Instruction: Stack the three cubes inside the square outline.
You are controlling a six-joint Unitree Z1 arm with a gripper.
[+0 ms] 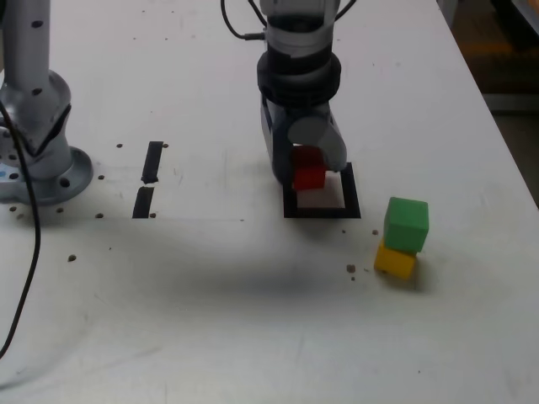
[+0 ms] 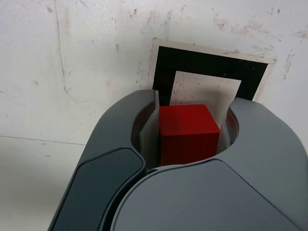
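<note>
Red cube in grip over the outline; green stacked on yellow outside it

Clock directions read on the exterior view, face centred on the square outline (image 1: 322, 212). My gripper (image 2: 190, 108) is closed on the red cube (image 2: 187, 134), one finger on each side of it; wrist view confirms. The red cube overlaps the outline toward 11 o'clock. Whether it bears on the surface or hangs above, I cannot tell. Arm (image 1: 299, 59) reaches in from 12 o'clock and hides part of the frame.

Green cube (image 1: 406, 225): outside the outline, near 4 o'clock, sitting on the yellow cube (image 1: 395, 260). Yellow shows partly from beneath it, between 4 and 5 o'clock. Two black tape strips (image 1: 152, 162) lie on the white table (image 1: 210, 311), well apart from the outline at 9 o'clock.
</note>
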